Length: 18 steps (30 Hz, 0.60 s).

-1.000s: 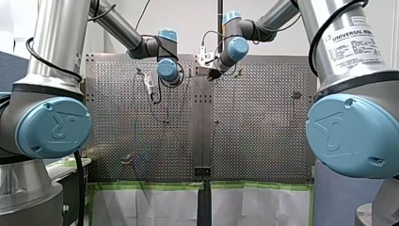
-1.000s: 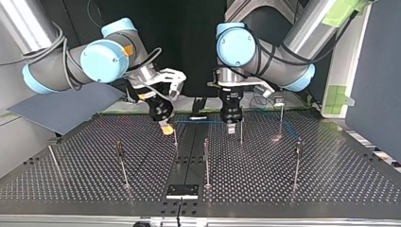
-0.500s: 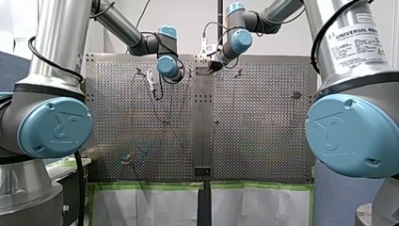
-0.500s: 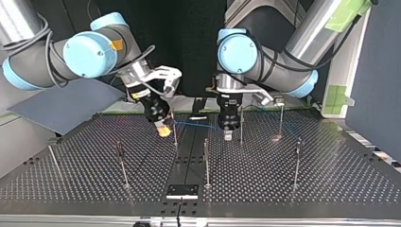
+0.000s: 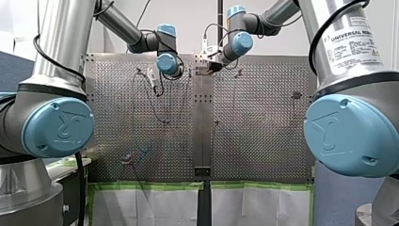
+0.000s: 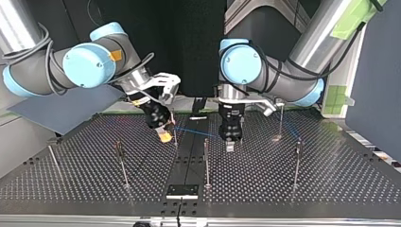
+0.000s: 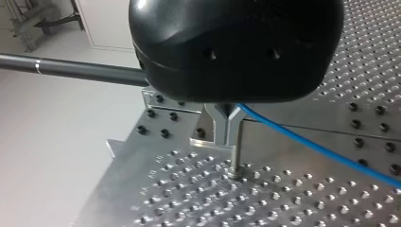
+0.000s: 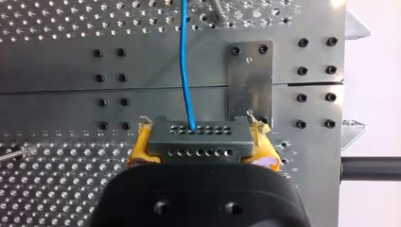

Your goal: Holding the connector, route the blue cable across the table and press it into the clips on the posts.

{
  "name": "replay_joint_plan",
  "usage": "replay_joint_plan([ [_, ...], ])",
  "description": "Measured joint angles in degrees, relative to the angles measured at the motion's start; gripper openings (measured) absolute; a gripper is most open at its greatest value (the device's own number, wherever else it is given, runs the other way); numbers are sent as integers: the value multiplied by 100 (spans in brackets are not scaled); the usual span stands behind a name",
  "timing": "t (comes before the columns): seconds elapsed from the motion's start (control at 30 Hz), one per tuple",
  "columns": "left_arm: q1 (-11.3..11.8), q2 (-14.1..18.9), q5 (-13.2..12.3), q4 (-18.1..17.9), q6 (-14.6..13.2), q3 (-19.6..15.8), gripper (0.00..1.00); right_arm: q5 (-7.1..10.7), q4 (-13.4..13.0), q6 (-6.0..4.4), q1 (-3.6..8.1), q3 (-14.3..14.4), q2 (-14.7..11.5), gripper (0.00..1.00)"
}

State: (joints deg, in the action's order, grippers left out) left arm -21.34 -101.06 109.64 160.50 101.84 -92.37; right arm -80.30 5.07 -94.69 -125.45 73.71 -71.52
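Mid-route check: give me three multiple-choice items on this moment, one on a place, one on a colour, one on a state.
1. Where is the connector?
A. lying loose
B. between my right gripper's pads
C. dangling free

2. What colour are those pads?
A. yellow
B. white
C. red

3. How does the cable run between the grippers?
A. coiled
B. cut in two
C. in one line from one to the other

Key:
1 B: the right wrist view shows the pads clamping its ends.
2 A: yellow shows at both sides of it.
3 C: the top view shows it stretching from my right gripper to my left gripper.
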Motion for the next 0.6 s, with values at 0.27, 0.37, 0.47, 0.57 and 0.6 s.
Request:
replay_joint_plan([
  [0.27, 51, -295, -224, -163, 40, 158, 0, 109, -13, -15, 102, -45, 169, 0],
  [0.37, 87, -319, -246, -162, 61, 269, 0, 154, -15, -16, 129, -88, 209, 0],
  [0.47, 114, -323, -209, -90, 74, 321, 0, 189, -15, -16, 151, -144, 225, 0],
  [0.57, 107, -323, -114, 28, 96, 328, 0, 218, -16, -16, 159, -170, 231, 0],
  [0.6, 95, -322, -67, 81, 96, 327, 0, 222, -15, -16, 160, -173, 233, 0],
])
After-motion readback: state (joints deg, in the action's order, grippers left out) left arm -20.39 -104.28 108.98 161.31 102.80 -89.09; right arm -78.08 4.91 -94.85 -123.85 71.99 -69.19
